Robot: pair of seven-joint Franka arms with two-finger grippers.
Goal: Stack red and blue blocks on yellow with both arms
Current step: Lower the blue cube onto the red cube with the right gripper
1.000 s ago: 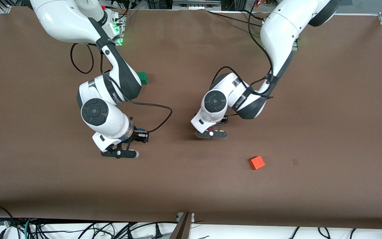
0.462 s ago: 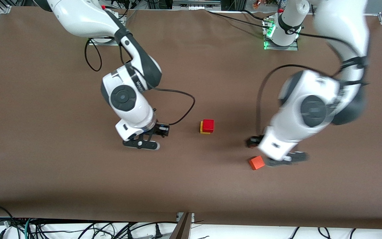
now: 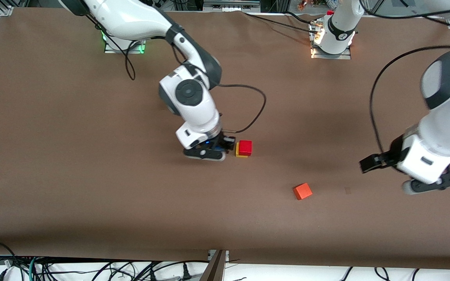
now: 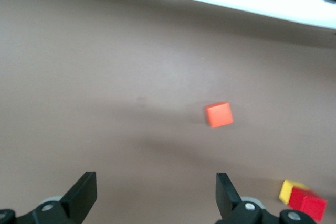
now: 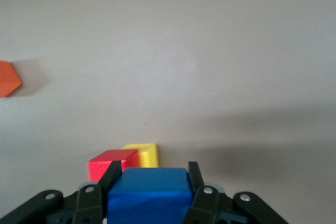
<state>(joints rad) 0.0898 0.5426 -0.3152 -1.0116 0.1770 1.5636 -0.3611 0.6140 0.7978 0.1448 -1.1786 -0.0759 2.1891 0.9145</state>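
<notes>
Front view, centre of frame: red block (image 3: pixel 245 147) sits on the yellow block (image 3: pixel 238 151), whose edge shows under it; the pair rests on the brown table (image 3: pixel 72 183).

Right gripper (image 3: pixel 214 150), just beside the stack toward the right arm's end of the table, is up off the table with its fingers (image 5: pixel 195 184) clamped on the blue block (image 5: pixel 148 194). In the right wrist view the blue block fills the bottom centre of the frame, pressed on both sides, with the red (image 5: pixel 111 163) and yellow (image 5: pixel 143 153) blocks just above it in frame.

Left gripper (image 3: pixel 430 181), at the right edge of the front view, hangs over bare table toward the left arm's end, well apart from the stack. Its fingers (image 4: pixel 83 195) are spread wide with nothing between them.

Orange block (image 3: pixel 302 191) lies alone, lower in the front view than the stack, between the stack and the left gripper. It appears near the middle of the left wrist view.
</notes>
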